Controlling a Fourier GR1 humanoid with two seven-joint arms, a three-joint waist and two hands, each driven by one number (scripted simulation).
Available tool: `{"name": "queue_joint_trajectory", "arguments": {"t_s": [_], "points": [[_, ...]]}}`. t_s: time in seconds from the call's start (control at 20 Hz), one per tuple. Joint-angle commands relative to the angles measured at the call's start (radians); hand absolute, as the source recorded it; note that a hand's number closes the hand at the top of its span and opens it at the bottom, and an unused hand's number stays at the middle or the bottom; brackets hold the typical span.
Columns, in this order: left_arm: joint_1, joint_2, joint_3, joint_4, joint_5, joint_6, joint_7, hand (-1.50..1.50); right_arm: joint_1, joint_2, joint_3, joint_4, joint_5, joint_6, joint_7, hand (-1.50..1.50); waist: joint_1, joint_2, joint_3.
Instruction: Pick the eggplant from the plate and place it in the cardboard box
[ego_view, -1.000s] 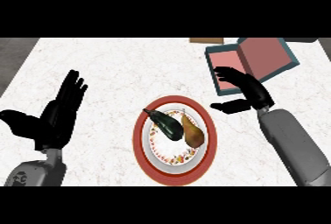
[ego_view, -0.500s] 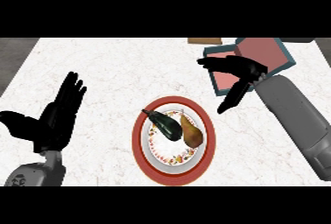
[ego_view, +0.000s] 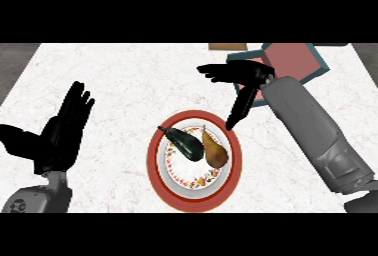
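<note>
A single view looks from head height steeply down onto the pale marbled surface (ego_view: 118, 75), facing away from the body, so both forearms enter from the lower edge. It sits near enough that the plate (ego_view: 193, 200) fills the centre, below the right hand's (ego_view: 247, 75) fingers (ego_view: 240, 107); the box (ego_view: 295, 57) lies beyond them.

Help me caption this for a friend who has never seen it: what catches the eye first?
The red-rimmed plate at the centre, carrying a dark eggplant and a brown pear side by side. Just above it to the right, the right hand hangs open, thumb pointing down toward the plate's rim. The left hand rests open at the left edge.
</note>
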Motion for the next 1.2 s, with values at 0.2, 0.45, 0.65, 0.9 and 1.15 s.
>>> {"name": "queue_joint_trajectory", "arguments": {"t_s": [0.2, 0.45, 0.65, 0.9, 1.15], "points": [[0.039, -0.030, -0.011, -0.017, -0.037, -0.005, -0.003, 0.00, -0.020, 0.048, -0.037, -0.031, 0.047, 0.020, 0.130, -1.50, -0.012, -0.004, 0.000], [-0.005, -0.009, 0.044, -0.013, -0.017, -0.029, 0.013, 0.00, 0.006, 0.134, -0.056, -0.001, 0.085, -0.023, 0.128, -1.50, -0.007, -0.001, 0.000], [-0.024, -0.036, 0.019, -0.015, -0.044, -0.004, 0.051, 0.00, -0.013, 0.200, -0.051, 0.011, 0.125, -0.057, 0.167, -1.50, -0.007, -0.002, 0.000], [0.082, -0.037, 0.047, -0.038, -0.031, -0.060, -0.032, 0.00, 0.047, 0.179, -0.076, -0.038, 0.165, -0.071, 0.159, -1.50, -0.007, -0.003, 0.000], [0.027, -0.054, 0.051, 0.004, -0.060, -0.046, -0.012, 0.00, 0.131, 0.169, -0.091, -0.145, 0.185, -0.046, 0.198, -1.50, -0.018, -0.005, 0.000]]}}
